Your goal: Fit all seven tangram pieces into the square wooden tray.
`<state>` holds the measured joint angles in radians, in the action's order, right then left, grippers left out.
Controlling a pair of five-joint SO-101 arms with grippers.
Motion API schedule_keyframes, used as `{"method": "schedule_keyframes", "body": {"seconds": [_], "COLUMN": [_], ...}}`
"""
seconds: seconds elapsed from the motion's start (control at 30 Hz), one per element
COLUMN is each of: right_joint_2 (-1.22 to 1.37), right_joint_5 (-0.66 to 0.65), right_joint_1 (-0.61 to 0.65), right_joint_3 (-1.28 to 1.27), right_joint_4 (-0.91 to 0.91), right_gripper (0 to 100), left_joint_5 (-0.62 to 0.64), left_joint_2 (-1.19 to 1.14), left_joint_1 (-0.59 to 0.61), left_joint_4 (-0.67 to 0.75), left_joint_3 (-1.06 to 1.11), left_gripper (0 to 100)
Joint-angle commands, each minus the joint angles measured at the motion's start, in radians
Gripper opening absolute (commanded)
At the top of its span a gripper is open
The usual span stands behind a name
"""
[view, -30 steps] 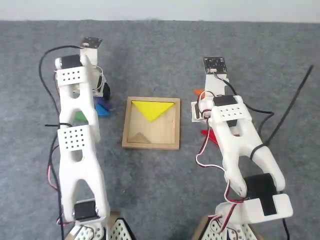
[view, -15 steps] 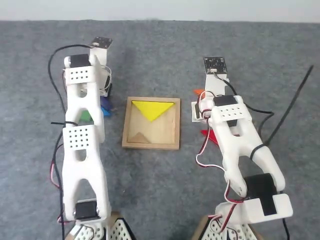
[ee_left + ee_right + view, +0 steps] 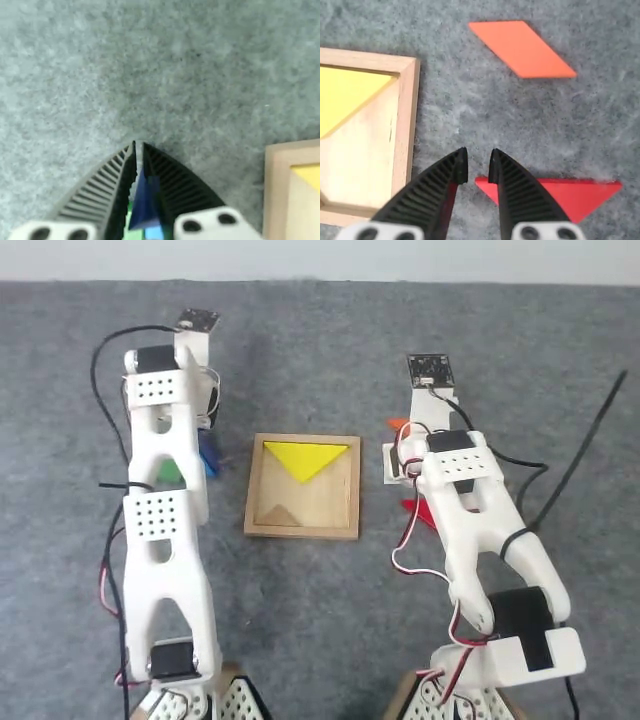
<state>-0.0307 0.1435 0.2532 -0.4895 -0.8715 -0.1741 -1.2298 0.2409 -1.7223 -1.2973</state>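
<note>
The square wooden tray (image 3: pixel 253 508) lies mid-table with a yellow triangle (image 3: pixel 303 458) in its far half and a small wood-coloured triangle (image 3: pixel 280 513) near its front. My left gripper (image 3: pixel 138 146) is shut on a dark blue piece (image 3: pixel 147 200), left of the tray; that blue piece (image 3: pixel 208 453) peeks out beside the arm. My right gripper (image 3: pixel 477 164) hangs slightly open, holding nothing, just above a red triangle (image 3: pixel 560 195) to the right of the tray (image 3: pixel 406 125). An orange parallelogram (image 3: pixel 522 48) lies farther back.
A light blue piece (image 3: pixel 152 232) and a green piece (image 3: pixel 131 210) sit beneath the left gripper; the green piece (image 3: pixel 168 471) is partly hidden by the left arm. Grey carpet covers the table all around the tray.
The left arm's gripper has closed on the dark blue piece. The right arm has kept still.
</note>
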Motion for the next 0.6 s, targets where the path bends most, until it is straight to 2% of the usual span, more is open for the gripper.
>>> {"method": "schedule_keyframes", "body": {"seconds": [0.0,0.1,0.33,0.57], "right_joint_2": [-0.012,-0.012,-0.012,-0.012], "right_joint_5": [-0.015,-0.015,-0.015,-0.015], "right_joint_1": [-0.001,-0.001,0.001,-0.001], "right_joint_3": [0.040,0.040,0.040,0.040], "right_joint_4": [0.012,0.013,0.013,0.012], "right_gripper": [8.0,8.0,8.0,8.0], "left_joint_5": [0.011,0.011,0.012,0.074], "left_joint_2": [0.114,0.124,0.261,0.468], "left_joint_1": [0.000,0.000,0.000,-0.002], "left_joint_4": [-0.035,-0.035,-0.035,-0.035], "left_joint_3": [0.048,0.125,0.294,0.529], "left_gripper": [16,21,21,21]}}
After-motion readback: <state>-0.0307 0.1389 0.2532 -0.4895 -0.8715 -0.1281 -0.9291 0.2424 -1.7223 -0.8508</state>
